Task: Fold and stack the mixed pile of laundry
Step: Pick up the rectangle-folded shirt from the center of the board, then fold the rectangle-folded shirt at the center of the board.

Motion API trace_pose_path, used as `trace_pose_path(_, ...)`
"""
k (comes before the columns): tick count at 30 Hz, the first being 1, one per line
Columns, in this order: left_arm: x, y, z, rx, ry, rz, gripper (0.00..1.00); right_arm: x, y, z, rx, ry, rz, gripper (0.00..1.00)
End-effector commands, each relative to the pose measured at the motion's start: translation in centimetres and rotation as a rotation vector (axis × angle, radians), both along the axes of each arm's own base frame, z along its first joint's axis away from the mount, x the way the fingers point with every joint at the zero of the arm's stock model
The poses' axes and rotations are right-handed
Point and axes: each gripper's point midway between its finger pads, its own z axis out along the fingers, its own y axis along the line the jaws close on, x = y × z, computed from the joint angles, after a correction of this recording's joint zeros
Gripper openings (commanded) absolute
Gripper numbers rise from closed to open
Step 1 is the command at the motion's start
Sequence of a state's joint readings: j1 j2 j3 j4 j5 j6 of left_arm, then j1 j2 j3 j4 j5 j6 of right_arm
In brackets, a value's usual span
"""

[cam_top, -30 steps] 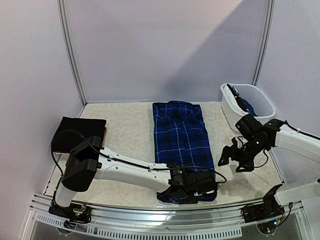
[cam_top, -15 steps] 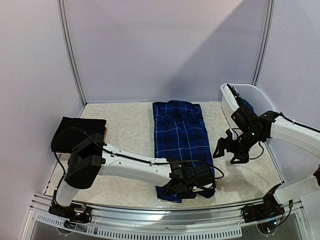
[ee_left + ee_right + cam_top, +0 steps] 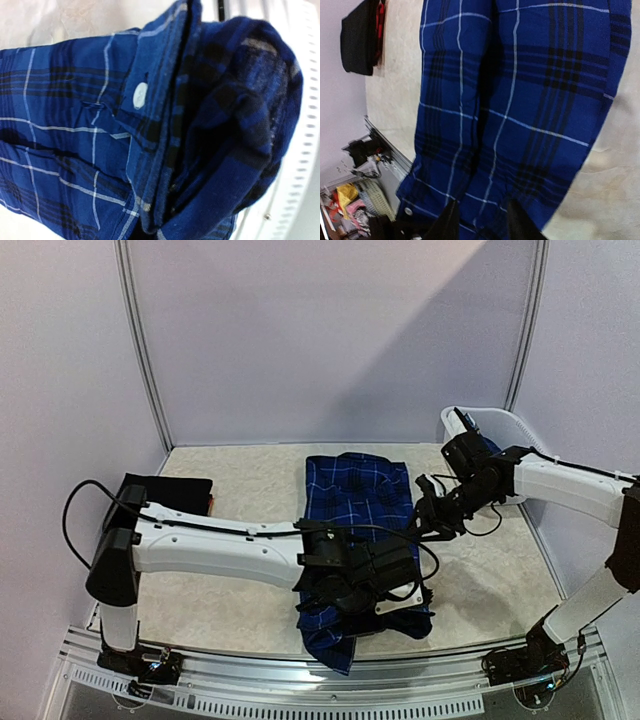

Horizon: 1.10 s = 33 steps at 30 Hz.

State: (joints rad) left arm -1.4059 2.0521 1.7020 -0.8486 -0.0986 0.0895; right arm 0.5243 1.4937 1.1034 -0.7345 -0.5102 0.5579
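Note:
The blue plaid button shirt (image 3: 360,490) lies lengthwise in the middle of the table. Its near hem is bunched and raised off the table, with my left gripper (image 3: 375,590) shut on it. The left wrist view is filled by the shirt (image 3: 75,115), a white button and folded layers, and my fingers are hidden there. My right gripper (image 3: 422,518) is at the shirt's right edge. In the right wrist view the right gripper (image 3: 484,222) has its dark fingers apart over the shirt (image 3: 520,90). A folded black garment (image 3: 160,502) sits at the left edge, with a red edge beneath it.
A white plastic basket (image 3: 500,428) stands at the back right corner, behind my right arm. The metal rail (image 3: 300,680) runs along the near edge. Pale walls close the left, back and right sides.
My left gripper closed on the shirt's near hem and lifted it up. My right arm swung left to the shirt's right edge, its jaws narrowing.

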Motion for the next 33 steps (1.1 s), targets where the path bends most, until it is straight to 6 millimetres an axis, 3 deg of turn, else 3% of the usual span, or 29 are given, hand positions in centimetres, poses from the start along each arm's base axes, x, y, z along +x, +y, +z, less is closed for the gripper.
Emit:
trace_pose_path(1, -2.3, 1.1, 3.6, -0.017, 0.096, -0.011, 0.00, 0.3, 3.8, 1.2, 0.154, -0.011, 0.117, 0.23)
trace_pose_path(7, -3.4, 1.7, 7.0, -0.038, 0.135, -0.038, 0.00, -0.7, 7.3, -0.1, 0.202, 0.027, 0.210, 0.00)
trace_pose_path(12, -3.5, 2.0, 8.5, -0.021, 0.139, -0.059, 0.00, -1.1, 9.8, -0.4, 0.270, 0.048, 0.253, 0.00)
trace_pose_path(17, -3.0, 2.0, 9.8, -0.016, 0.139, -0.080, 0.00, -1.9, 10.4, -3.0, 0.250, 0.089, 0.272, 0.00)
trace_pose_path(24, 0.3, 2.3, 11.5, -0.075, 0.177, -0.023, 0.00, -3.2, 9.9, -6.2, 0.219, 0.165, 0.306, 0.00)
trace_pose_path(33, 5.6, 2.3, 10.4, -0.077, 0.191, 0.050, 0.00, -6.8, 8.7, -10.8, 0.160, 0.308, 0.383, 0.00)
